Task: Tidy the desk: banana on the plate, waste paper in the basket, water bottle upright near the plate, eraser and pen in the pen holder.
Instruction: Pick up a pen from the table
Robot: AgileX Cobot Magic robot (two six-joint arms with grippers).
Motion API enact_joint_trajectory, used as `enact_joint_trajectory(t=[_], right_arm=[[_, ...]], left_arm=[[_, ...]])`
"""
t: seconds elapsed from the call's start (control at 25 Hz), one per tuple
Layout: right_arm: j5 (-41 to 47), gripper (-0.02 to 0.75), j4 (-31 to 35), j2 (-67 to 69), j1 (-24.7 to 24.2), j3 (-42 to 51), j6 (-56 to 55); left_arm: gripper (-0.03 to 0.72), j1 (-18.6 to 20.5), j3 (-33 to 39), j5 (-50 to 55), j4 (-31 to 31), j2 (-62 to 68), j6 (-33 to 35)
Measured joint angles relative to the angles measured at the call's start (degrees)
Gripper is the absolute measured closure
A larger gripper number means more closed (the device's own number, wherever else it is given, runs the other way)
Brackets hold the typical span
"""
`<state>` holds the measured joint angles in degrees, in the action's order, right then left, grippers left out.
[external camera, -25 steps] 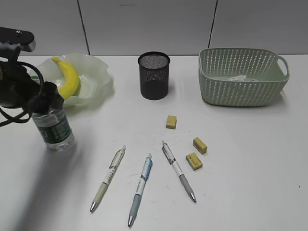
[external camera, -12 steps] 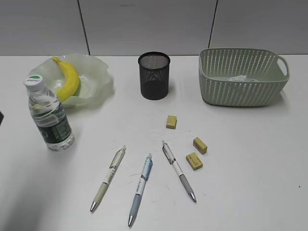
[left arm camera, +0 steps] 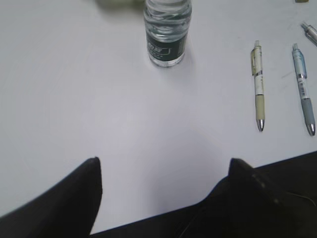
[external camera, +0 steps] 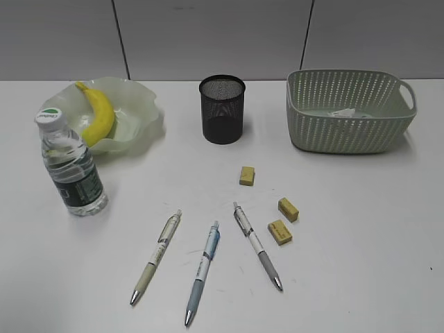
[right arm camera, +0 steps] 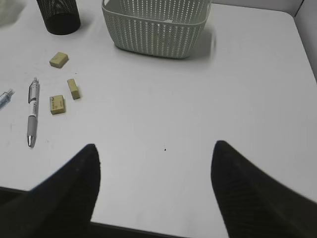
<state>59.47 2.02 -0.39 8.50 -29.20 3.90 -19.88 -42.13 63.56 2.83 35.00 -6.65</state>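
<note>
Your left gripper gapes empty on the near side of the upright bottle, its nearest pen lying nose-toward-you to its right, while the erasers sit ahead-left of your equally wide, empty right gripper

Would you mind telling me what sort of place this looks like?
Probably an office desk set up for robot trials: a plain white desk, a black mesh pen holder, scattered pens, and grey partition panels behind.

Grey panelled wall (dark seams).
</note>
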Motion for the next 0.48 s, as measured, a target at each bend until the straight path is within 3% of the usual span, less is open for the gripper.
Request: enact_joint_trajectory(t=[0.28,0.48], right_arm=[[0.0,0.187,0.0,0.0,0.0,0.0,0.0],[0.0,0.187,0.0,0.0,0.0,0.0,0.0]], left_arm=[[0.102,0.0,8.2,1.0,-1.7,-19.6,1.3],[0.102,0.0,9.5,0.3,-1.6,-29.3,1.3]])
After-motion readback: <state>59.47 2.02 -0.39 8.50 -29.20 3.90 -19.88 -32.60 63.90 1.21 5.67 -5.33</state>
